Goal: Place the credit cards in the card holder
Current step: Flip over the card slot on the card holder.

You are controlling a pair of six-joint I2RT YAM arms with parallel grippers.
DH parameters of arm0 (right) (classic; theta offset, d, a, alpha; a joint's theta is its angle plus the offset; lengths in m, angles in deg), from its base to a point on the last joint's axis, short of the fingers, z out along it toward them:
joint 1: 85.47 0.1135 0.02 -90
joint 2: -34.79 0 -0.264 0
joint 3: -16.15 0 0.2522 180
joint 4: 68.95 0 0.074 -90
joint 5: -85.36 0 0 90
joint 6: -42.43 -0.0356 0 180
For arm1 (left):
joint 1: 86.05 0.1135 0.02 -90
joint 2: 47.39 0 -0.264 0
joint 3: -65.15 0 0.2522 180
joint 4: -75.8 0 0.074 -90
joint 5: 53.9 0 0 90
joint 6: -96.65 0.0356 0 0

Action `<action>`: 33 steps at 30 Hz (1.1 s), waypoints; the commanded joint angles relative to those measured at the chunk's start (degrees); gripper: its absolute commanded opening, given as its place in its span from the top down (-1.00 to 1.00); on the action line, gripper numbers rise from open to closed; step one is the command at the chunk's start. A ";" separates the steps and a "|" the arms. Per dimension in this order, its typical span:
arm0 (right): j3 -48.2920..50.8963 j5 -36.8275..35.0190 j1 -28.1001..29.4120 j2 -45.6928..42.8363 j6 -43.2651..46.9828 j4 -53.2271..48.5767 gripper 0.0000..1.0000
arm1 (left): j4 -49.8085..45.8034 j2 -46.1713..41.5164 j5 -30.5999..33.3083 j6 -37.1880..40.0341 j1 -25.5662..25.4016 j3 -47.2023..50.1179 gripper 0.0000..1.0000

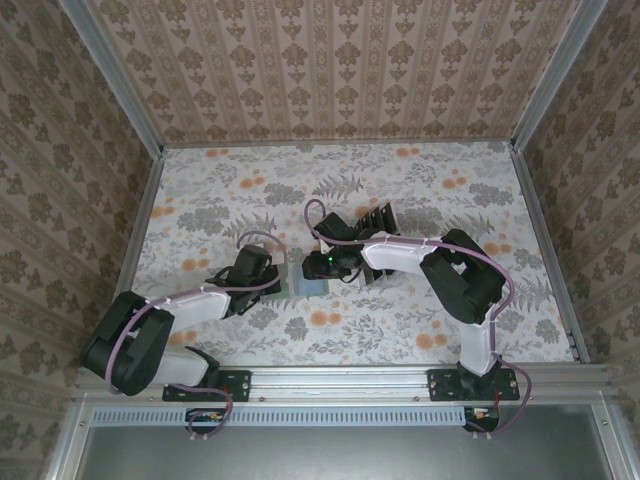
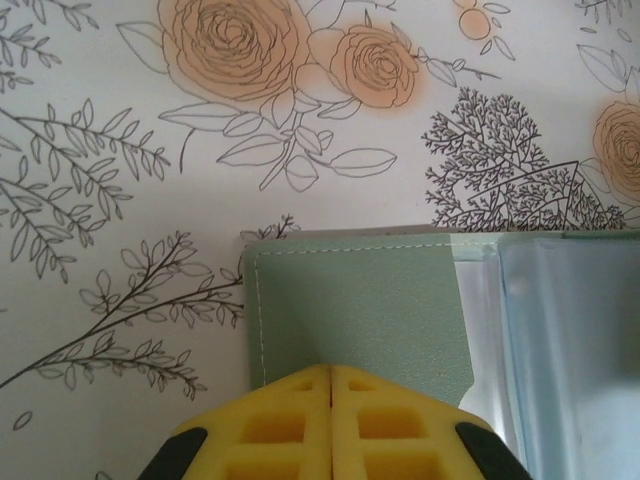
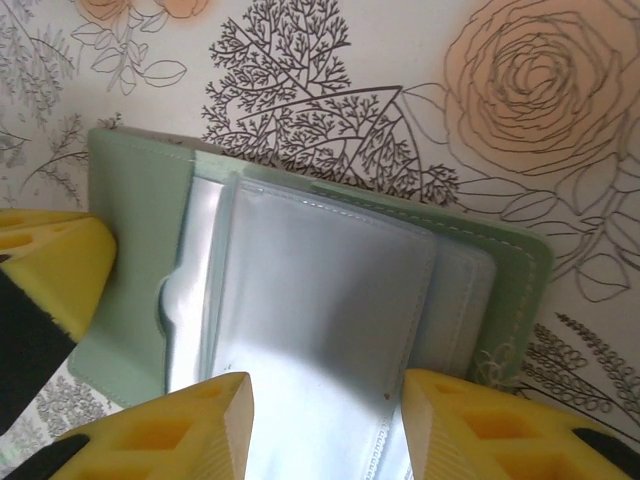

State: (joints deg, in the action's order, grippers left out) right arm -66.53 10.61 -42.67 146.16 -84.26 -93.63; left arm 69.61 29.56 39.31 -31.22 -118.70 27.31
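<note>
Shut, the yellow left gripper (image 2: 331, 382) is pressed on the cover edge, likely the best hold, of the thin, bendy grey-green card holder (image 2: 360, 310) open on the flowered table (image 2: 100, 110), the right gripper (image 3: 325, 395) spread above its slippery clear pockets (image 3: 320, 290).

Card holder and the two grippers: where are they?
card holder (image 2: 360, 310), left wrist view, green cover
left gripper (image 2: 330, 385), left wrist view, where its shut fingertips meet
right gripper (image 3: 328, 405), right wrist view, midway between its fingertips

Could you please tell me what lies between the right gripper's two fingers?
In the right wrist view, a clear plastic pocket of the opened card holder lies between the fingers of the open right gripper.
</note>
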 commanded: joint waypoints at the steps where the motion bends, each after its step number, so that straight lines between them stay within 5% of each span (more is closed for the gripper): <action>1: 1.70 4.71 -0.70 0.65 -2.85 3.89 0.11 | 0.81 1.34 0.49 0.22 -0.58 0.87 0.85; 17: 1.15 10.56 -0.72 0.57 -8.38 10.45 0.15 | 0.50 -0.34 1.88 -0.67 -1.37 1.31 0.84; 33: -6.74 9.12 3.37 4.94 -9.00 6.97 0.14 | -12.49 -20.57 13.47 -8.94 0.08 3.77 0.54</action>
State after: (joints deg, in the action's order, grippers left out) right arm -70.80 19.66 -40.24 148.72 -92.39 -84.65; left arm 61.00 11.05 49.60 -37.36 -118.98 30.02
